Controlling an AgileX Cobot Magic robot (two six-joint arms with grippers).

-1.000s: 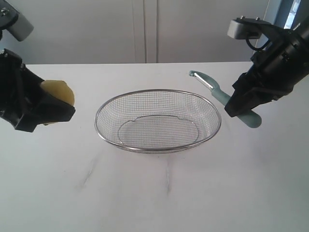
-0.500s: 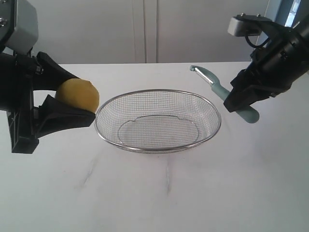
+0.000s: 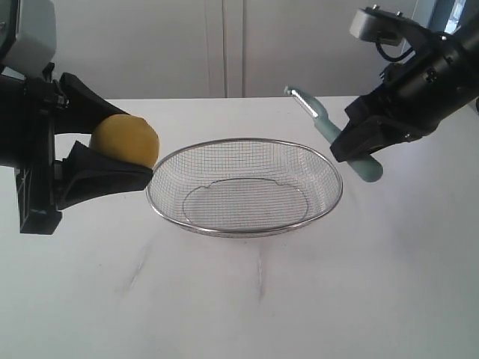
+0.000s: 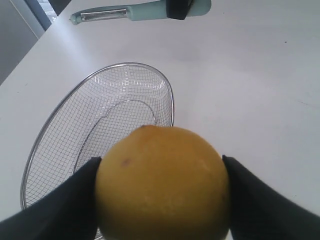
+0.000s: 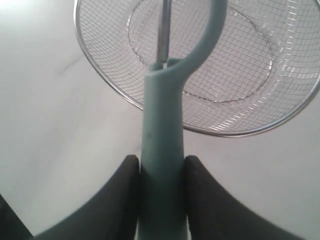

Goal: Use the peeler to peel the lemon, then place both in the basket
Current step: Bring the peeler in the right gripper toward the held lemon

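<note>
My left gripper (image 3: 135,153) is shut on the round yellow lemon (image 3: 126,140), held in the air just left of the basket's rim; its black fingers (image 4: 252,195) press the lemon (image 4: 162,182) on both sides. The silver wire-mesh basket (image 3: 243,224) sits empty mid-table. My right gripper (image 3: 352,146) is shut on the pale teal handle of the peeler (image 3: 327,131), held above the basket's right end with the metal blade pointing up and to the left. In the right wrist view the peeler (image 5: 162,145) runs out between the gripper (image 5: 161,167) toward the basket (image 5: 100,75).
The white table (image 3: 247,299) spreads round the basket, with faint grey streaks in front of it. A pale wall and cabinet doors (image 3: 224,45) stand behind the table's far edge.
The left gripper turned and carried the lemon right, up to the basket's left rim. The right gripper lifted the peeler up and to the left.
</note>
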